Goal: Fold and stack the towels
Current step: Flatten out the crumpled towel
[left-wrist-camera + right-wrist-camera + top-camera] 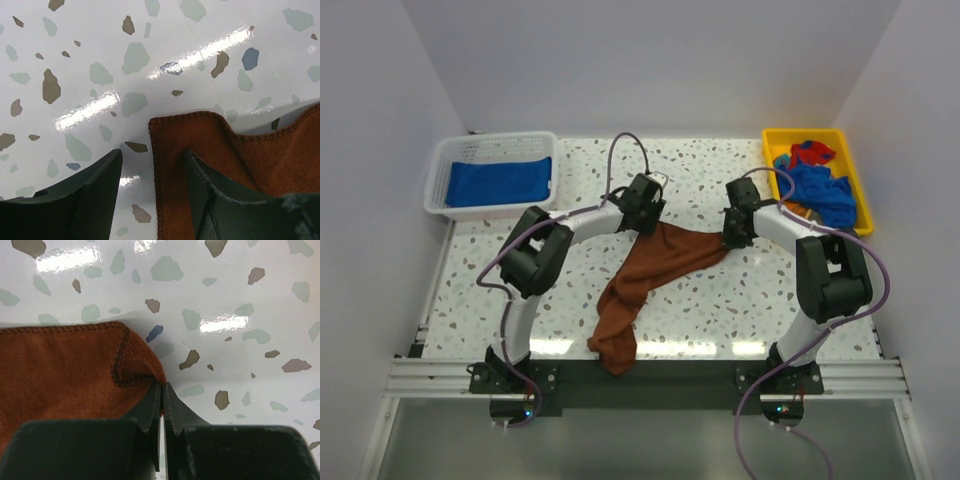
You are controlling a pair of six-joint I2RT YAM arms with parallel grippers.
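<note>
Rust-brown soft cloth towel point(655, 262) lies on the white speckled tabletop point(740, 300), stretched across its middle, with one end trailing to the near edge. Right gripper point(162, 390) is clamped on one towel corner. Left gripper point(152, 160) has its jaws apart. The opposite corner's hem lies between them, one finger over the cloth.
</note>
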